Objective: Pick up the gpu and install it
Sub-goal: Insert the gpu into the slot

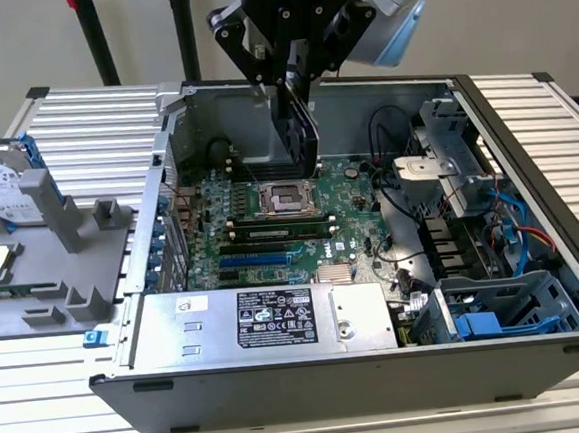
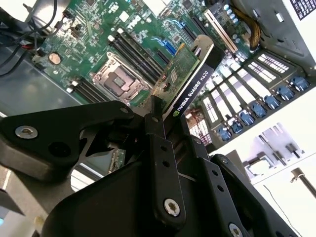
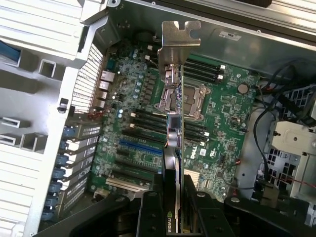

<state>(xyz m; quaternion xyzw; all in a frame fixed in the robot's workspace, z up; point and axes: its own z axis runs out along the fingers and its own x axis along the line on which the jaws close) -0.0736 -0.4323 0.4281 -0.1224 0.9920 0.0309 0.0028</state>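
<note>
Hovering over the open computer case, the gripper is pinching the gpu between its black fingers, which are pressing against the card's two flat faces. The card is hanging on edge from the fingers, above the open case, well clear of the motherboard and the CPU socket. In the first wrist view the card is showing edge-on, with its silver bracket at the end farthest from the fingers. In the second wrist view the green circuit face and a black cover on the other face are both showing. The blue expansion slots are lying nearer on the board, apart from the card. The silver power supply is sitting along the near wall of the case. The case is resting on a ribbed metal table, and on the exterior view's left a hard drive is lying beside a gray fixture.
</note>
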